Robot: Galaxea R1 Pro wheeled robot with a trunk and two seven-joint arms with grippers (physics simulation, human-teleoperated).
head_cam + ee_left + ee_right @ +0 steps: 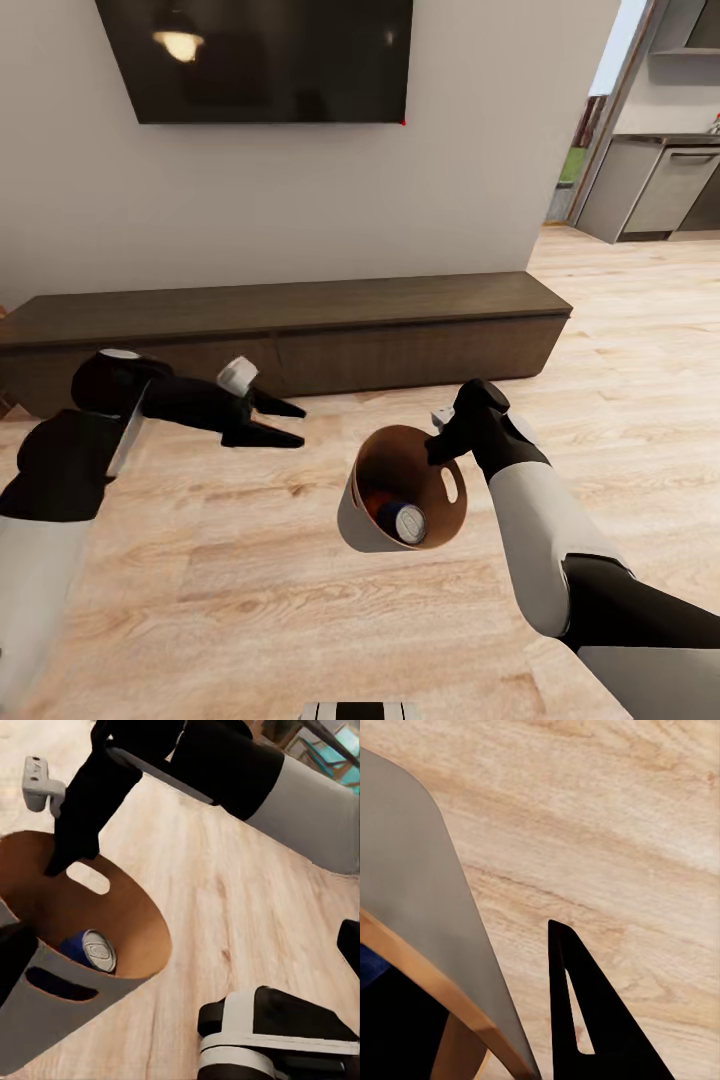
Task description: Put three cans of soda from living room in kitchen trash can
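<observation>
- tash can [352, 518]: grey outside, orange-brown inside, tilted, blue soda can [403, 521] inside
- right tool [447, 442] clamped on its rim
- left tool [285, 424] beside it, parted, empty

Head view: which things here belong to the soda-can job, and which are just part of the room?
Job:
- bin, held at its rim by the right claw
- blue can inside it
- kitchen counter, far right

Just there:
- TV
- long bench
- left claw, open, holding nothing
</observation>
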